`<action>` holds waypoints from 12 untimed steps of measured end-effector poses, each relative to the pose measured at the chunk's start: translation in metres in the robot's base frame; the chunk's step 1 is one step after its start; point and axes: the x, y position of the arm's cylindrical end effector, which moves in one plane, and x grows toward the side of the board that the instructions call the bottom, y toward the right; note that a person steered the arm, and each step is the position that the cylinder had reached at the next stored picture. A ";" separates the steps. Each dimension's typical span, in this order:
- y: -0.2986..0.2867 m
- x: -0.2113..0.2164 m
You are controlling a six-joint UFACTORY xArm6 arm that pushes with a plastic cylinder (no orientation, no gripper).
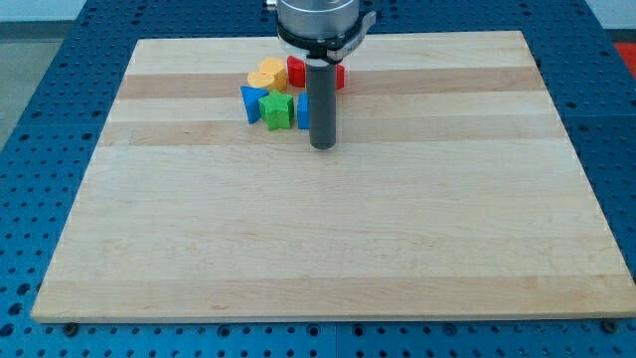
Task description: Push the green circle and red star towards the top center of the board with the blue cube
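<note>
- My tip (322, 146) rests on the wooden board (328, 249), a little below the cluster of blocks and at its right side; it is only a bare rod, so it grasps nothing
- The rod stands upright and hides part of the blocks behind it: a blue block (303, 111) shows just at the left of the rod, and I cannot tell its full shape
- A green block (277, 110) sits close to this blue block on its left; its outline looks notched, more like a star than a circle
- A blue triangular block (250, 102) lies just at the left of the green one
- A yellow block (268, 74) with rounded lobes sits above them, and an orange piece (257, 78) shows at its left edge
- A red block (298, 73) is beside the yellow one, near the view's top centre, partly behind the rod; more red shows at the rod's right side
- All blocks are packed together near the top edge of the board, so there is little room above them
- The board is pale wood with lengthwise grain stripes; its lower half, left and right parts have wide free room
- Around the board is a blue perforated table (50, 119)
</note>
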 end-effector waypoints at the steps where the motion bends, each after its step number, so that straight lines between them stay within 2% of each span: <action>1: 0.000 0.000; 3: -0.002 0.045; 6: 0.013 0.052; 7: -0.022 0.052; 8: -0.051 0.043; 10: -0.045 -0.004; 12: -0.038 -0.016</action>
